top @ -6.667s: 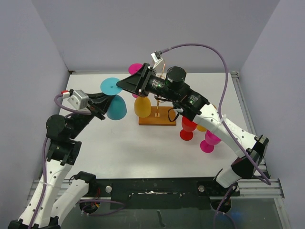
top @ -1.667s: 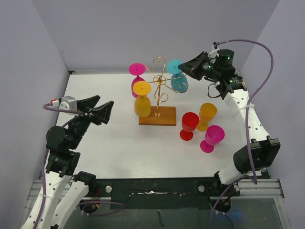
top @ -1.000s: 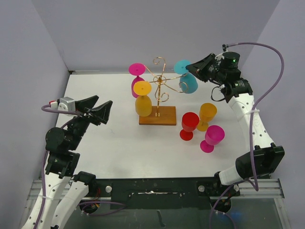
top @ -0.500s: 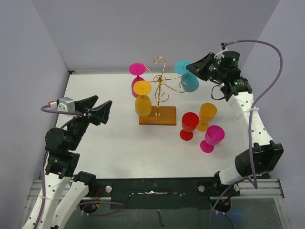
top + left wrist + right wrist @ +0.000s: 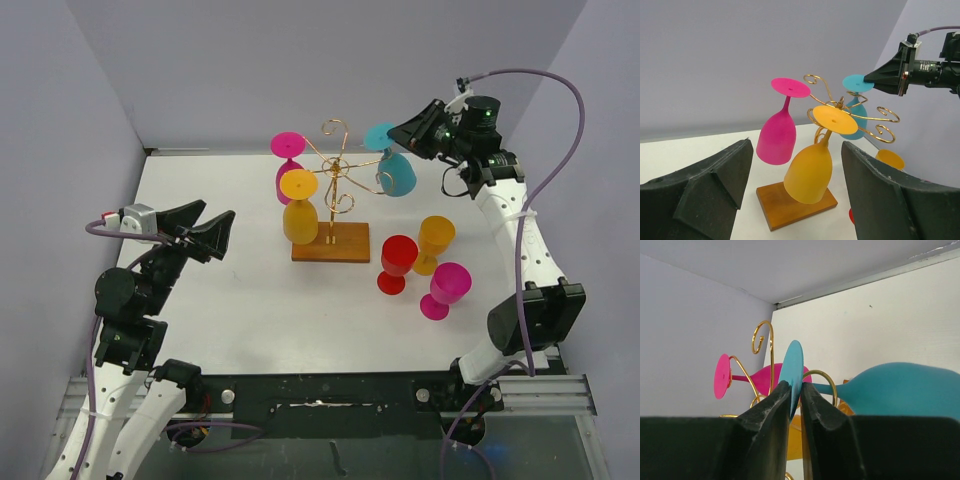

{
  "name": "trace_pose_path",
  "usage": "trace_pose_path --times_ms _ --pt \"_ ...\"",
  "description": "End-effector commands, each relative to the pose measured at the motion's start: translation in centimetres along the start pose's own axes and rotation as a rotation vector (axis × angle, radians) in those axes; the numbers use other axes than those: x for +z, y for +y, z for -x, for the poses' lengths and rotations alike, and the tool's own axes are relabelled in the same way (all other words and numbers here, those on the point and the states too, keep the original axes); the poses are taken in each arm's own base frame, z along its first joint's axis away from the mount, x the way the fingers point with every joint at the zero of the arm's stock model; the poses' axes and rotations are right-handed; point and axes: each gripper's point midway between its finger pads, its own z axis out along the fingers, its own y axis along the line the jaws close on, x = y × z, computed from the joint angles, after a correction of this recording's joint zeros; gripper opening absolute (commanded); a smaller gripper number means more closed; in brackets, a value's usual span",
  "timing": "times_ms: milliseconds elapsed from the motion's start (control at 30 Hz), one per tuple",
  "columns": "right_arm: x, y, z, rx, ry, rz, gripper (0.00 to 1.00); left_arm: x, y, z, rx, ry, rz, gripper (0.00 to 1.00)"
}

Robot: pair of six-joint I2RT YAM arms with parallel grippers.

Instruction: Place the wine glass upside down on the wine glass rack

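Observation:
The teal wine glass [image 5: 398, 175] hangs upside down on the right arm of the gold wire wine glass rack [image 5: 333, 190], its stem in a curl and its foot [image 5: 792, 365] on top. My right gripper [image 5: 395, 132] is at that foot. Its jaws [image 5: 796, 390] stand only slightly parted, with the foot's rim still between them and a thin gap beside it. My left gripper [image 5: 215, 232] hovers wide open and empty at the left, well away from the rack [image 5: 840, 105].
A magenta glass [image 5: 288, 170] and a yellow glass [image 5: 299, 215] also hang on the rack above its wooden base [image 5: 330, 243]. Red [image 5: 397, 262], orange [image 5: 434, 240] and magenta [image 5: 445, 288] glasses stand upright to its right, below my right arm.
My right gripper's jaws have parted a little round the teal glass's foot, and the glass now hangs tilted from the rack's curl, its foot still between the jaws. The left arm has shifted a little and its gripper has opened.

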Motion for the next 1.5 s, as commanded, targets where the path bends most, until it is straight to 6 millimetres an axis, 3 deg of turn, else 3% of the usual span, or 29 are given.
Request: trace_pose_path --times_ms 0,800,967,1133,1367,1467 --pt "-0.6 2.3 2.0 -0.099 -0.039 0.073 0.16 0.0 -0.4 1.9 0.026 -0.057 -0.007 0.70" --pt "-0.3 0.9 2.9 -0.248 -0.105 -0.047 0.53 -0.4 0.1 1.2 0.023 -0.057 0.013 0.70" --pt "-3.1 2.3 5.1 -0.272 -0.199 -0.048 0.65 -0.5 0.5 1.5 0.029 -0.055 0.042 0.70" --pt "-6.9 2.6 6.6 -0.281 -0.291 -0.084 0.68 -0.8 1.5 1.4 0.039 -0.046 0.097 0.70" --pt "-10.7 -0.1 4.8 -0.246 -0.315 -0.222 0.68 -1.0 1.7 0.2 0.031 -0.024 0.093 0.71" --pt "-12.0 -2.8 3.1 -0.226 -0.290 -0.335 0.67 -1.2 1.9 -0.1 0.032 -0.021 0.097 0.71"
